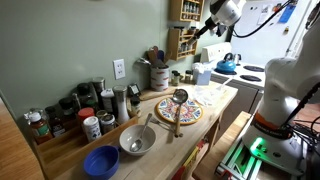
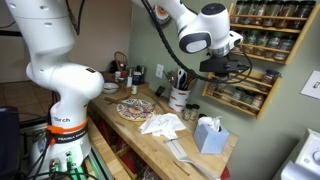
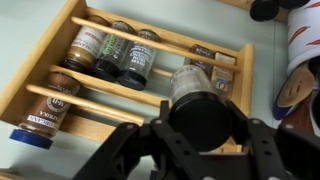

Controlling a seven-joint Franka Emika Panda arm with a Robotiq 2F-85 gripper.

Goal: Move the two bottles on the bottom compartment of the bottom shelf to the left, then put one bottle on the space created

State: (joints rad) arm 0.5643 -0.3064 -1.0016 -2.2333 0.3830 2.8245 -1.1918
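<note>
The brown wooden spice rack (image 1: 183,35) hangs on the wall and also shows in an exterior view (image 2: 255,50). In the wrist view the rack (image 3: 60,75) lies tilted, with three small bottles (image 3: 110,52) side by side in one tier. Two small containers are further along, and single bottles (image 3: 60,92) are in the other tiers. My gripper (image 3: 205,125) is shut on a clear bottle with a black lid (image 3: 200,105), held just in front of the rack. The gripper shows at the rack in both exterior views (image 1: 205,28) (image 2: 225,65). I cannot tell which tier is the lowest.
A blue kettle (image 1: 226,65) stands on the stove below the rack. The counter holds a utensil crock (image 1: 158,76), a patterned plate (image 1: 180,110), a white bowl (image 1: 137,140), a blue bowl (image 1: 100,160) and a ledge of jars (image 1: 70,115). A tissue box (image 2: 210,135) and a white cloth (image 2: 160,123) lie nearby.
</note>
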